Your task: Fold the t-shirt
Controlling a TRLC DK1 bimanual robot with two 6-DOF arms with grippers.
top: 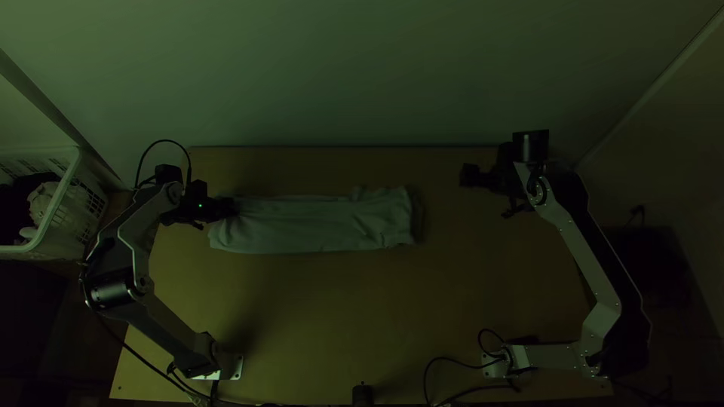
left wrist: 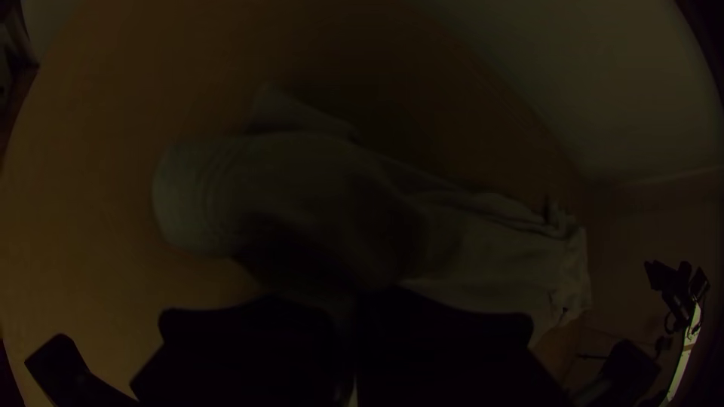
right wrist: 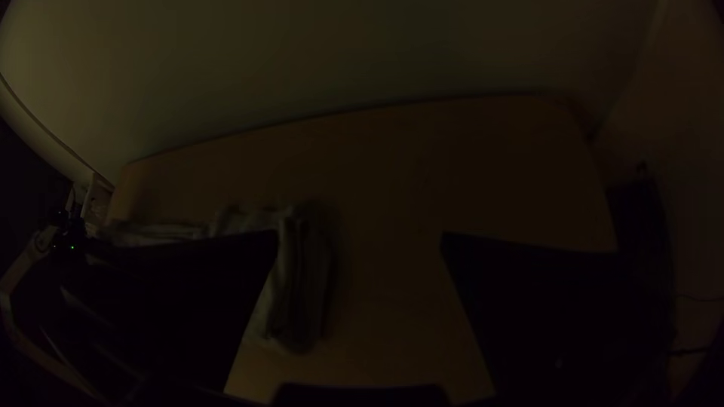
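Pinching cloth near the far corner of the left end, the left gripper (top: 228, 208) is working right at the edge of the t-shirt (top: 309, 226), its fingers looking closed on the fabric. The shirt is lying as a long, narrow strip, running left to right across the far half of the table (top: 332, 324), so the side folds are looking done, and the step in hand is probably becoming the shortening fold: left end over towards the right.

Over on the right, the right gripper (right wrist: 359, 237) is waiting with its fingers wide apart, well clear of the shirt. Its wrist view is showing stacked layers (right wrist: 294, 294) at the strip's right end.

Now the handling! One corner alone is carrying the pull, so the near-left corner is at risk of trailing and twisting the fold. A low, slow arc is looking wiser than a high lift, with every layer coming along together. A small bump of cloth (top: 357, 193) is poking out along the far edge, and it is asking for a tuck before anything is landing on top. Pulling hard is risking dragging the whole strip, so a light press on the right end is seeming worthwhile.
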